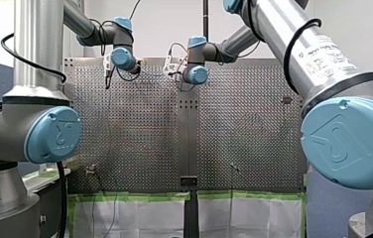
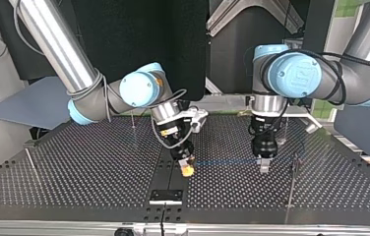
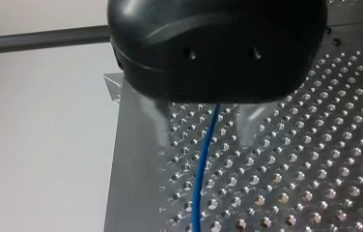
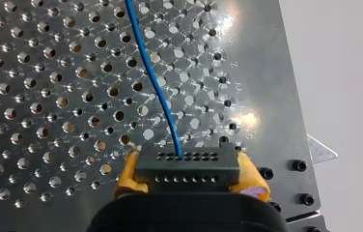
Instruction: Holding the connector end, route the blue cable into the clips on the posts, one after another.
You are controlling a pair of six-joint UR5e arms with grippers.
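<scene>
The blue cable (image 2: 222, 161) runs just above the perforated table (image 2: 84, 167) between my two grippers. My right gripper (image 4: 189, 166) is shut with its yellow pads (image 4: 126, 174) on the dark connector block (image 4: 188, 163) at the cable's end; in the top view it (image 2: 187, 168) hangs near the table's middle. The cable (image 4: 153, 82) leaves the block and stretches away over the holes. My left gripper (image 2: 264, 166) stands over the cable further along. In its own view the cable (image 3: 203, 159) passes between the metal fingers (image 3: 169, 118), which stand apart on either side.
A thin clip post (image 2: 293, 172) stands close beside my left gripper, toward the top view's right. Other posts rise at the top view's left edge (image 2: 30, 164) and at the back (image 2: 134, 123). A black bracket (image 2: 166, 195) sits at the near middle edge.
</scene>
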